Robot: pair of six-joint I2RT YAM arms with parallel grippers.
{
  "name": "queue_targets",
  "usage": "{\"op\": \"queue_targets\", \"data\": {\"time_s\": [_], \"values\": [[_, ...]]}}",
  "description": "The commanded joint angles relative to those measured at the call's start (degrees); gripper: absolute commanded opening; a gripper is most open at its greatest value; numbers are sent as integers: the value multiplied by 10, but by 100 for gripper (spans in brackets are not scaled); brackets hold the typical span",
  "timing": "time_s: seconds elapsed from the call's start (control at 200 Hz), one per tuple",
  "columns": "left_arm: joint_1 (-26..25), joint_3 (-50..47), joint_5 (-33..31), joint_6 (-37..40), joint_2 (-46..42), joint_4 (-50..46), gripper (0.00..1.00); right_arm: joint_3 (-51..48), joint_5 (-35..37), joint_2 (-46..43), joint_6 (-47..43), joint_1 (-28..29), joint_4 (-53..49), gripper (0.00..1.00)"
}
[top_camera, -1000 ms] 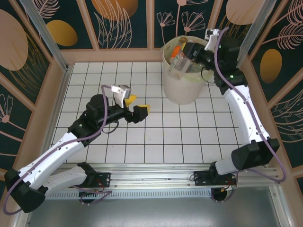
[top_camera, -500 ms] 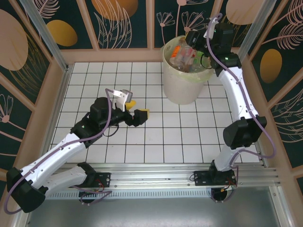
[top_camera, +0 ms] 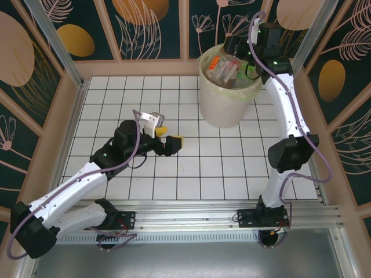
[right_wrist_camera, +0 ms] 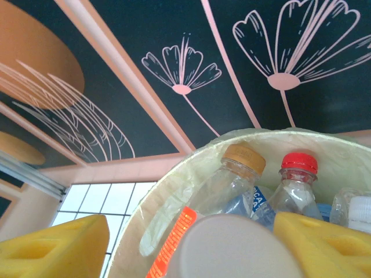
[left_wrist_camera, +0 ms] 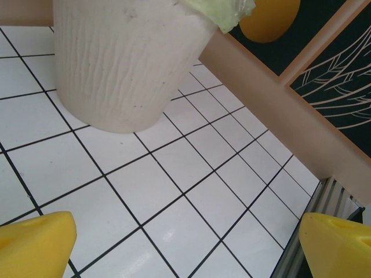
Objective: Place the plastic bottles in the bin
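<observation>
The overhead camera looks down from above and behind the arm bases [top_camera: 258, 217], far enough back to take in the whole tiled table [top_camera: 145, 92] and the bin [top_camera: 223, 113] by the far wall. The left wrist camera sits low over the tiles, facing the bin's outer side from nearby. The right wrist camera is close at the bin's rim, looking across the bottles [right_wrist_camera: 293, 191] towards the back wall [right_wrist_camera: 261, 58]. All three share the bin.

My tally from the remote screen, kind by kind.
I count one bin [top_camera: 223, 113], one left claw [left_wrist_camera: 185, 243], one right claw [right_wrist_camera: 191, 246], and three plastic bottles [right_wrist_camera: 240, 179] clearly, possibly a fourth blurred up close.
</observation>
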Motion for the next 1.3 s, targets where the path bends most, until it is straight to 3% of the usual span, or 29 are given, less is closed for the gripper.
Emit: {"op": "queue_targets", "data": {"time_s": [0.0,0.275,0.395,0.5,0.641,0.766,0.986,1.291], "values": [[-3,-1,8,-9,0,21,99,38,32,-1,-15,-3,-9,79],[-3,-10,16,-16,2,29,99,75,199,-6,-82,10,1,80],[-3,-12,17,-17,4,35,99,61,204,-10,-95,15,-1,75],[-3,-10,22,-18,11,39,99,31,144,-19,-96,16,9,64],[-3,-9,24,-18,16,39,99,-7,162,-18,-95,16,11,63],[-3,-14,21,-14,11,40,99,-64,198,-33,-93,15,31,68],[-3,-17,24,-13,15,42,99,-95,207,-32,-93,17,27,93],[-3,-20,26,-16,15,45,98,-162,202,-53,-90,30,55,92]]}}
